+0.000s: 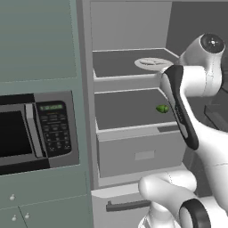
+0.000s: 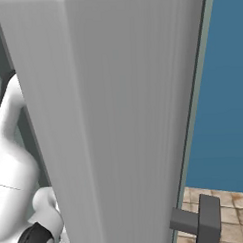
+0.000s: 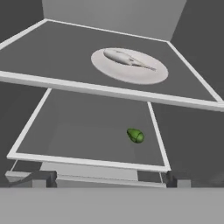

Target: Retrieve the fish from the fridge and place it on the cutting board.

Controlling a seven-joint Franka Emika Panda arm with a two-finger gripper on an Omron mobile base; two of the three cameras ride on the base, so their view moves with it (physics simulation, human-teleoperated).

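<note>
The fridge (image 1: 133, 111) stands open, its flat grey shelves bare to the cameras. On the upper shelf (image 3: 65, 52) lies a pale round plate (image 3: 148, 75), and the fish (image 3: 124, 57) rests lengthwise on that plate, slim and silvery, tapered tail toward the plate's right edge in the hand view. One shelf below the plate, near that shelf's right side, sits a small green oval thing (image 3: 135, 135), apart from everything else. Beneath that shelf is the light-grey drawer (image 1: 140, 153), and lower still the dark bar handle (image 1: 127, 205). Left of the fridge, the microwave (image 1: 38, 131) is set in the cabinet front. The pincer (image 3: 111, 180) hangs before the lower shelf's front edge, jaws spread wide, gripping nothing.
</note>
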